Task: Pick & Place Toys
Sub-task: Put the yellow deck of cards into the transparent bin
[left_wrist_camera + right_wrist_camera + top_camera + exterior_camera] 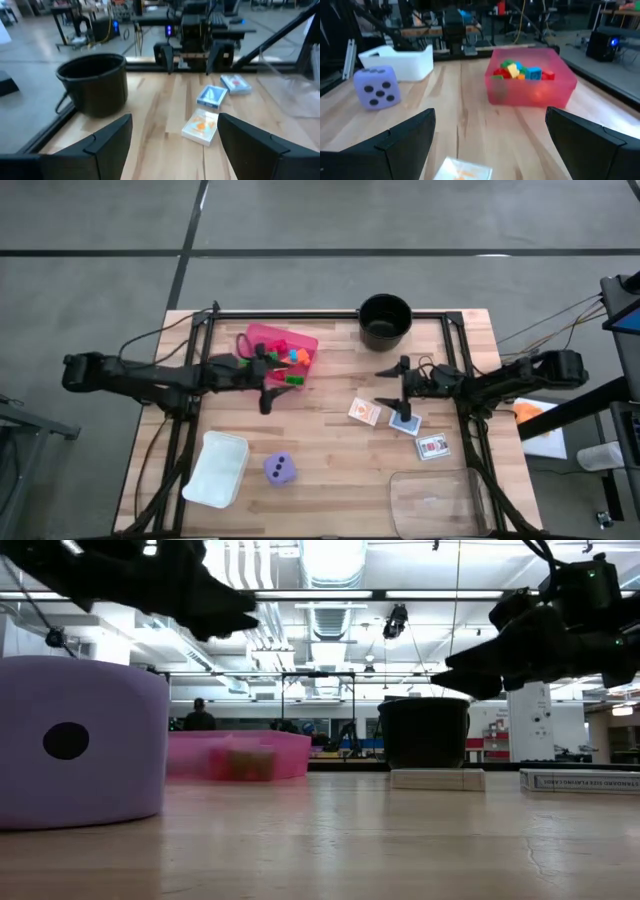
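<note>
Landmark: pink tray, at the rear left of the wooden worktop. Largest free toy is the purple die, well in front of the tray and just beside a white bin; dark dots on its faces. It looks soft-edged and probably light, possibly foam, so it should give a little under pressure; judged best taken across two opposite flat faces, though it looks wide against either claw's spread. Next, three flat cards well to the right of the tray: the orange card nearest it, then the blue card, then the white-red card farthest. They read as thin, stiff, smooth little boxes lying flat, likely slippery; pinch across the narrow edges rather than the broad face. Smallest: the plastic bricks, green, red, orange, teal and yellow, already heaped inside the tray; hard, light, easy to scatter. Left claw hangs at the tray's front edge, fingers spread, holding nothing. Right claw hovers at the rear side of the orange and blue cards, well above the table, fingers spread wide and empty. A black pot stands to the right of the tray at the rear edge.
</note>
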